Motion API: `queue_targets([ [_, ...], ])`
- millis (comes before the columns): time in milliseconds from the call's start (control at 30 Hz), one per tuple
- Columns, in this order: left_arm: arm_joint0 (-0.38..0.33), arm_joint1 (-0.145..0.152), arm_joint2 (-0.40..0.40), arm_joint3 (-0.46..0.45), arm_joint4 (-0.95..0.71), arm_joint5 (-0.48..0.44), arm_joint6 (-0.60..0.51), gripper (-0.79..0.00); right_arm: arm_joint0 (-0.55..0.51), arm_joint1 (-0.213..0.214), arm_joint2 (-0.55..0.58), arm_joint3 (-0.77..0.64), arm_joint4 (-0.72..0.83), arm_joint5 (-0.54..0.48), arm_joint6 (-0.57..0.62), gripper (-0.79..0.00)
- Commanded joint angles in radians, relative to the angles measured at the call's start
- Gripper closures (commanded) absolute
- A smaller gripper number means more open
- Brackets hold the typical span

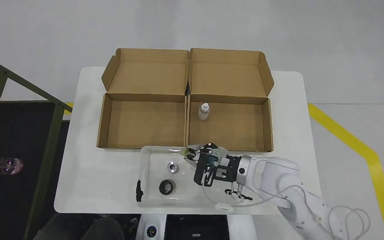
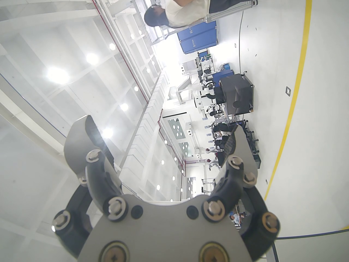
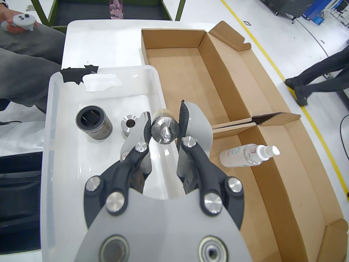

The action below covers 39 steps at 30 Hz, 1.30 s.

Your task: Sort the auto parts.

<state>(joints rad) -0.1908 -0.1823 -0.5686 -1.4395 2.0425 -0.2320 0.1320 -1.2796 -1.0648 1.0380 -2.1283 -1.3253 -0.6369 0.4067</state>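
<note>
Auto parts lay in a clear bin [image 1: 147, 157], and one was gripped in the right tool [image 3: 164, 119].

The gripped part was a stubby steel cylinder [image 3: 163, 134] with a small stud on its end face, clenched between both pads above the bin's side nearest the boxes. A dark-rimmed bearing [image 3: 94, 122] and a small bored bush [image 3: 131, 124] rested on the bin floor, near each other but apart. Just beyond the bin stood two open cardboard boxes: the left box [image 1: 144, 123] had a bare floor, and the right box [image 1: 240, 129] held a spray bottle [image 3: 248, 155]. White surface [image 1: 288, 120] showed around them. The cylinder's far end stuck out past the fingertips, and the arm covered the bin's corner in the top view. The left tool [image 2: 161, 126] was spread wide, grasping nothing, aimed at the ceiling.
</note>
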Motion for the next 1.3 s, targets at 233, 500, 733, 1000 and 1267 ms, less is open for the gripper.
queue_targets([
  [233,0.000,0.000,0.000,0.000,0.000,0.000,0.000,-0.785,0.002,0.006,0.070,-0.011,0.030,0.002,-0.026,0.000],
  [500,0.000,0.000,0.000,0.000,0.000,0.000,0.000,-0.785,0.007,0.009,0.120,0.006,0.060,0.011,-0.040,0.000],
  [733,0.000,0.000,0.000,0.000,0.000,0.000,0.000,-0.785,0.037,0.010,0.155,0.052,0.093,0.012,-0.026,0.000],
  [1000,0.000,0.000,0.000,0.000,0.000,0.000,0.000,-0.785,0.090,0.012,0.166,0.111,0.111,-0.017,0.050,0.000],
  [1267,0.000,0.000,0.000,0.000,0.000,0.000,0.000,-0.785,0.178,0.008,0.142,0.223,0.138,-0.042,0.131,0.000],
])
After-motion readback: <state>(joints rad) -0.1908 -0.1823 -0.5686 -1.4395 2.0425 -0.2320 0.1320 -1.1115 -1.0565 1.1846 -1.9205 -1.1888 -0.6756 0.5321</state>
